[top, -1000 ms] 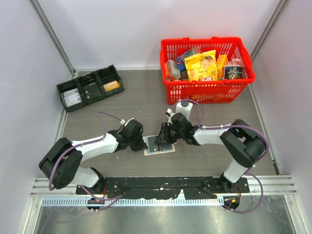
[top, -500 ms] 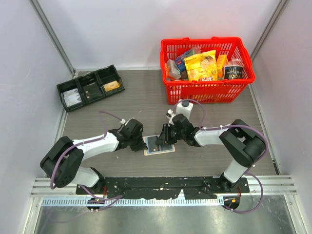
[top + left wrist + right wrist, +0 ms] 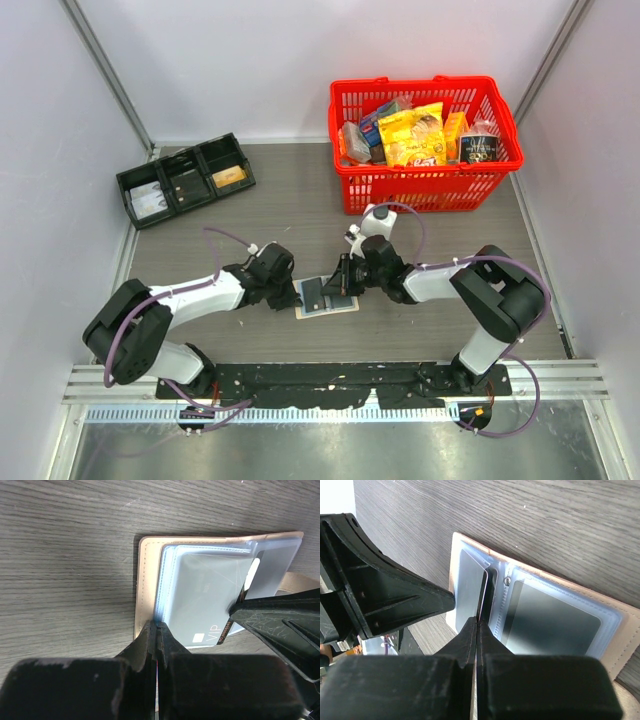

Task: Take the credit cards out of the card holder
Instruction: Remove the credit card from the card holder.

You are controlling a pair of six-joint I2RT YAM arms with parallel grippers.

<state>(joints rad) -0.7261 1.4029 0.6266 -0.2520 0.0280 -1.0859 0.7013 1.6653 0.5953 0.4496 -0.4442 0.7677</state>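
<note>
The tan card holder [image 3: 318, 302] lies open on the table between my two arms, its clear sleeves facing up. My left gripper [image 3: 296, 292] is shut on the left edge of the sleeves [image 3: 157, 625], pinning the card holder [image 3: 145, 580]. My right gripper [image 3: 345, 284] is shut on a grey credit card [image 3: 205, 600] marked VIP, which sticks partly out of its sleeve. In the right wrist view that credit card [image 3: 482, 592] stands edge-on between the closed fingertips [image 3: 478, 623]. Another dark card [image 3: 550, 625] sits in a sleeve of the card holder [image 3: 620, 630].
A red basket [image 3: 425, 182] full of groceries stands at the back right. A black three-compartment tray [image 3: 185, 180] with small items sits at the back left. Grey walls close in both sides.
My right gripper has closed on the credit card and turned slightly. The left gripper has stayed shut on the card holder.
</note>
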